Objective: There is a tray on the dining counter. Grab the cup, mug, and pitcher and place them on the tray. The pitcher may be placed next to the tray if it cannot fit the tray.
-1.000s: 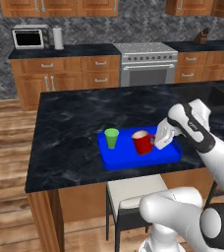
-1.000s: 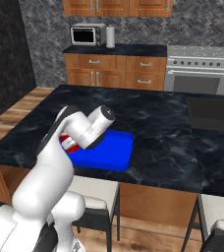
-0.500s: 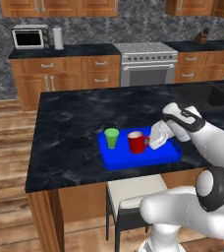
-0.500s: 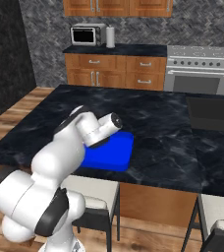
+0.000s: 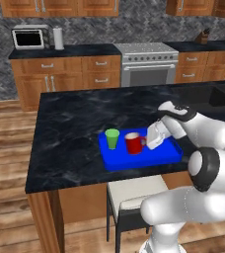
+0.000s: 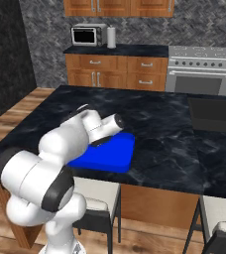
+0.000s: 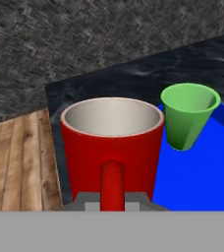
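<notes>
My end effector [image 5: 145, 144] is clenched on the handle of the mug [image 5: 133, 143], which sits over the tray [image 5: 160, 154] just right of the cup [image 5: 112, 139]. I should settle it flat, clear of the cup, before letting go. The hand view shows the handle pinched; the left base view shows the tray on the counter [image 5: 80, 128]

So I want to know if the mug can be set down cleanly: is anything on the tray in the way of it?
Nothing visible blocks it. The gripper is shut on the handle of the mug, which is over the tray. The cup stands on the tray beside the mug, apart from it.
</notes>
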